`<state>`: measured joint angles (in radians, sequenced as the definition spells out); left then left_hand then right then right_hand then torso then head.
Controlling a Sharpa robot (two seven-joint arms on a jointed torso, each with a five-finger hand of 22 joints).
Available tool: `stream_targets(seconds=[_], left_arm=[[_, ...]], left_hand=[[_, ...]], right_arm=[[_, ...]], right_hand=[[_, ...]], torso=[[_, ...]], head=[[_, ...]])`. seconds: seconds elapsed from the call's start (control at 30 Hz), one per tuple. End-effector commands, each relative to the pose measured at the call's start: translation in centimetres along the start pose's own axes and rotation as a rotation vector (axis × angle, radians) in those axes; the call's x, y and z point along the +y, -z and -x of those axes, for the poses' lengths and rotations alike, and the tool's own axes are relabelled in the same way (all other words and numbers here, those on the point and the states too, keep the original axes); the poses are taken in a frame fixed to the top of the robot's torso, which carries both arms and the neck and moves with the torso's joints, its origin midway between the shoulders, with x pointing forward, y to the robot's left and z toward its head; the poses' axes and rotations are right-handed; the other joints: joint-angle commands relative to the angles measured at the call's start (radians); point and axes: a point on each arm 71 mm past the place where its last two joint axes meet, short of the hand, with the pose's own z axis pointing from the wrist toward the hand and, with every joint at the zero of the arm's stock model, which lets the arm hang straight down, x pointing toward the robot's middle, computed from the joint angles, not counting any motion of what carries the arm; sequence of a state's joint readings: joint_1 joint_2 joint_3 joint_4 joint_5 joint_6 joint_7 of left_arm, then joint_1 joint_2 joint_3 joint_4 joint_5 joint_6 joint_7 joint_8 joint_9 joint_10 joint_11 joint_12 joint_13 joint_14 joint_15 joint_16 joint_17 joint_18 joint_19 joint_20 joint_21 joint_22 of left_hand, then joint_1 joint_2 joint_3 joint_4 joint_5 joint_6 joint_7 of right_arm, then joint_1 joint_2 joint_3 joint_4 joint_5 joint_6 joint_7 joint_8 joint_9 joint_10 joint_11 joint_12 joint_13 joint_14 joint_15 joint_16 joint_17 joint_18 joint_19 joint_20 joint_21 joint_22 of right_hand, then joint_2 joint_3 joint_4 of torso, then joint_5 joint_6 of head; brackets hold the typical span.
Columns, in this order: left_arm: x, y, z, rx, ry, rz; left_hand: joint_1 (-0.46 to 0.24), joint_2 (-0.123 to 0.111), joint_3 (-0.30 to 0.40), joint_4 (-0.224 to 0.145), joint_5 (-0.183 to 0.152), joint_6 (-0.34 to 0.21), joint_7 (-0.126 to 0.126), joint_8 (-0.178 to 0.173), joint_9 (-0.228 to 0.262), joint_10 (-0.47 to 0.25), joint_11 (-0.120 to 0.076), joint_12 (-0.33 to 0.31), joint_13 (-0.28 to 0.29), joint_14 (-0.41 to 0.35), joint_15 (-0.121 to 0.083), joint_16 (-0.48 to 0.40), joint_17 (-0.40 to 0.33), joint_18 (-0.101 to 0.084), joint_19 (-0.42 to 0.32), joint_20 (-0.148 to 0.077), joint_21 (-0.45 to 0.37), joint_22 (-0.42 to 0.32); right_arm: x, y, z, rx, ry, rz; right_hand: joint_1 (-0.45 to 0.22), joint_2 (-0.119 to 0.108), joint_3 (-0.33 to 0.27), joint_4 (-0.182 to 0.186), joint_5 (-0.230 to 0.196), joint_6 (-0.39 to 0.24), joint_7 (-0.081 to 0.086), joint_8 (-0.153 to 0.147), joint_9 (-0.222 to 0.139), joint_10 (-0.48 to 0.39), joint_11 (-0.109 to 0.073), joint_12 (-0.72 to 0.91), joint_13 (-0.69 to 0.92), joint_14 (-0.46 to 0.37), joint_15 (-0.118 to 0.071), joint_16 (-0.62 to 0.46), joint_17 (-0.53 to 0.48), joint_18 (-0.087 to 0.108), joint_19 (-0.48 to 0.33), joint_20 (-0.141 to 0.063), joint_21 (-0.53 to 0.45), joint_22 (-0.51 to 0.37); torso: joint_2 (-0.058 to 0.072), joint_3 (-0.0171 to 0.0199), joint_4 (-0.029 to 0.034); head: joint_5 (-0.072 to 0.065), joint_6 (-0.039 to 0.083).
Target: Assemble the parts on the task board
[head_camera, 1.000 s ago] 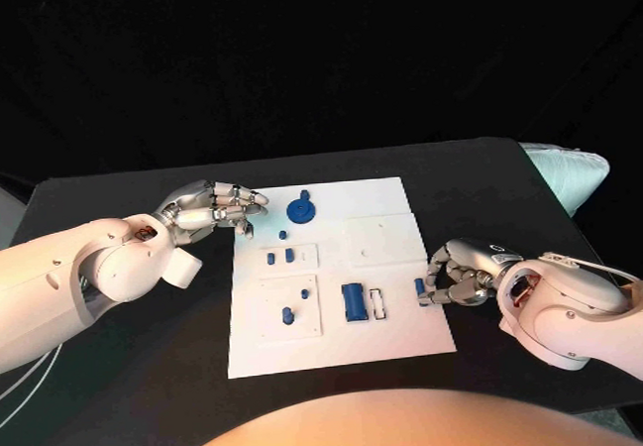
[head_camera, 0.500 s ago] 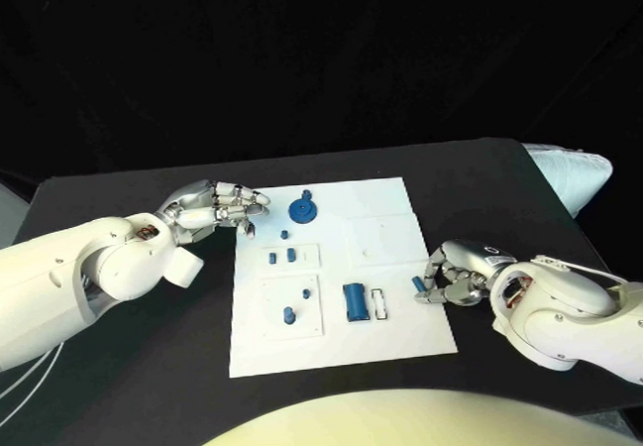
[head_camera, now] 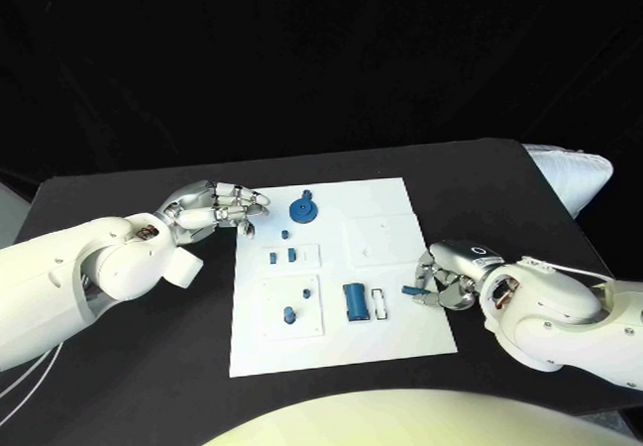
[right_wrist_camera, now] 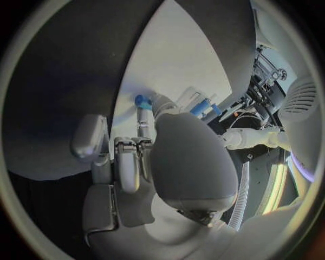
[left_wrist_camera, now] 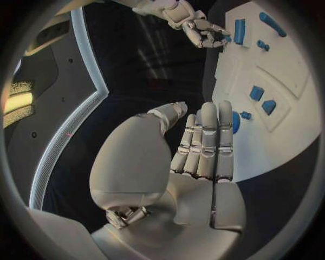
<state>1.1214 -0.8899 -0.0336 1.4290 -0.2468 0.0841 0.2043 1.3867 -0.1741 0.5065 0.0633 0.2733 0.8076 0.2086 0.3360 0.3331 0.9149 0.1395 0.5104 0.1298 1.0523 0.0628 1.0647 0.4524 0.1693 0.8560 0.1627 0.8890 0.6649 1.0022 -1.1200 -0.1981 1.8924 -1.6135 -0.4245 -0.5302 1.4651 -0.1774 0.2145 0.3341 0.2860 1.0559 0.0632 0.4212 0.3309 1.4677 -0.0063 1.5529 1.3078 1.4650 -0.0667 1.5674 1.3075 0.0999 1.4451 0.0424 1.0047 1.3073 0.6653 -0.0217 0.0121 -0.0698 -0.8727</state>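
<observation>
We read the step as a pick-and-carry: the right hand sat at the right edge of the task board, fingers curled round a small blue part. In the right wrist view that part showed as a blue tip pinched at the fingertips, so we called it held, though how firmly we could not tell.

The left hand hovered just off the board's far-left corner, fingers straight and close together, holding nothing.

On the board: a round blue part at the far edge, two small pieces in the left-middle panel, and a taller blue block just left of the right hand, beside a white slot piece.

Next move, in our judgement: carry the pinched part left to its seat and align it before pressing; which seat, we could not tell.
</observation>
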Motion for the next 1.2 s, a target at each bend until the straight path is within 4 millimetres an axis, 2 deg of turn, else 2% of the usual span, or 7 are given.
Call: stream_targets(seconds=[0.03,0.17,0.43,0.67,0.77,1.1,1.2], left_arm=[[0.0,0.0,-0.3,0.022,0.002,-0.004],[0.0,0.0,-0.3,0.026,0.003,-0.002],[0.0,-0.1,-0.4,0.033,0.004,0.002],[0.0,-0.2,-0.4,0.036,0.005,0.002],[0.0,-0.3,-0.5,0.038,0.005,0.001],[0.0,-0.2,-0.6,0.040,0.006,0.001],[0.0,-0.3,-0.6,0.044,0.006,0.001]], left_hand=[[0.001,0.003,0.002,0.002,0.004,-0.005,0.003,0.002,-0.001,-0.006,0.000,0.004,-0.001,-0.001,0.000,-0.002,-0.001,0.014,0.005,-0.004,0.006,0.001],[0.001,0.003,0.002,0.002,0.004,-0.005,0.003,0.002,-0.001,-0.006,0.000,0.004,-0.001,-0.001,0.000,-0.002,-0.001,0.014,0.005,-0.004,0.006,0.001],[0.002,0.003,0.003,0.001,0.005,-0.002,0.003,0.004,-0.001,-0.005,0.000,0.005,-0.002,-0.001,0.000,-0.002,-0.001,0.014,0.004,-0.004,0.007,0.002],[0.002,0.003,0.004,0.000,0.005,-0.002,0.003,0.005,-0.001,-0.005,0.000,0.005,-0.002,-0.001,0.000,-0.002,-0.001,0.014,0.004,-0.004,0.008,0.002],[0.002,0.003,0.004,0.000,0.005,-0.002,0.003,0.005,-0.001,-0.005,0.000,0.005,-0.002,-0.001,0.000,-0.002,-0.001,0.014,0.004,-0.004,0.008,0.002],[0.003,0.003,0.005,-0.001,0.005,-0.002,0.003,0.006,-0.001,-0.005,-0.001,0.005,-0.002,-0.001,0.000,-0.002,-0.002,0.014,0.004,-0.004,0.009,0.003],[0.003,0.003,0.005,-0.001,0.005,-0.002,0.003,0.006,-0.001,-0.005,-0.001,0.005,-0.002,-0.001,0.000,-0.002,-0.002,0.014,0.004,-0.004,0.009,0.003]], right_arm=[[-0.8,0.2,-1.3,0.055,0.008,-0.049],[-0.5,0.5,-1.1,0.040,-0.057,-0.051],[-0.3,1.0,-0.5,0.040,-0.190,-0.071],[0.3,1.1,0.6,0.043,-0.268,-0.067],[0.9,1.1,0.8,0.056,-0.291,-0.055],[2.3,0.6,0.3,0.112,-0.317,-0.048],[2.8,0.4,0.0,0.120,-0.311,-0.049]], right_hand=[[-0.035,-0.044,0.135,-0.052,0.084,0.010,-0.004,0.009,0.010,0.098,-0.008,0.007,0.257,0.106,-0.007,0.003,0.263,-0.012,0.004,-0.007,0.015,0.089],[-0.082,-0.066,0.214,-0.062,0.161,0.005,-0.006,0.023,0.029,0.101,-0.011,0.013,0.260,0.106,-0.009,0.003,0.263,-0.014,0.007,-0.009,0.023,0.098],[-0.102,-0.067,0.242,-0.068,0.181,0.000,-0.006,0.030,0.037,0.101,-0.010,0.013,0.261,0.106,-0.009,0.003,0.263,-0.015,0.009,-0.009,0.030,0.103],[-0.128,-0.070,0.254,-0.068,0.169,-0.004,-0.006,0.035,0.044,0.100,-0.010,0.011,0.260,0.106,-0.009,0.003,0.263,-0.015,0.009,-0.009,0.026,0.104],[-0.154,-0.073,0.259,-0.066,0.145,-0.007,-0.006,0.037,0.049,0.100,-0.010,0.010,0.259,0.106,-0.008,0.003,0.263,-0.014,0.009,-0.009,0.023,0.105],[-0.219,-0.078,0.243,-0.054,0.109,-0.009,-0.003,0.041,0.056,0.099,-0.007,0.009,0.258,0.106,-0.007,0.003,0.263,-0.014,0.008,-0.007,0.016,0.106],[-0.250,-0.072,0.222,-0.050,0.066,-0.010,-0.003,0.040,0.059,0.098,-0.006,0.006,0.257,0.106,-0.006,0.003,0.263,-0.013,0.008,-0.006,0.011,0.106]], torso=[[0.000,-0.0004,-0.0002],[0.000,-0.0004,-0.0008],[-0.001,-0.0012,-0.0007],[0.000,-0.0017,0.0006],[0.000,-0.0017,0.0012],[0.000,-0.0026,-0.0004],[0.000,-0.0012,-0.0002]], head=[[-0.004,0.000],[-0.003,0.000],[-0.005,0.000],[-0.005,0.000],[-0.006,0.000],[-0.006,0.000],[-0.004,0.000]])
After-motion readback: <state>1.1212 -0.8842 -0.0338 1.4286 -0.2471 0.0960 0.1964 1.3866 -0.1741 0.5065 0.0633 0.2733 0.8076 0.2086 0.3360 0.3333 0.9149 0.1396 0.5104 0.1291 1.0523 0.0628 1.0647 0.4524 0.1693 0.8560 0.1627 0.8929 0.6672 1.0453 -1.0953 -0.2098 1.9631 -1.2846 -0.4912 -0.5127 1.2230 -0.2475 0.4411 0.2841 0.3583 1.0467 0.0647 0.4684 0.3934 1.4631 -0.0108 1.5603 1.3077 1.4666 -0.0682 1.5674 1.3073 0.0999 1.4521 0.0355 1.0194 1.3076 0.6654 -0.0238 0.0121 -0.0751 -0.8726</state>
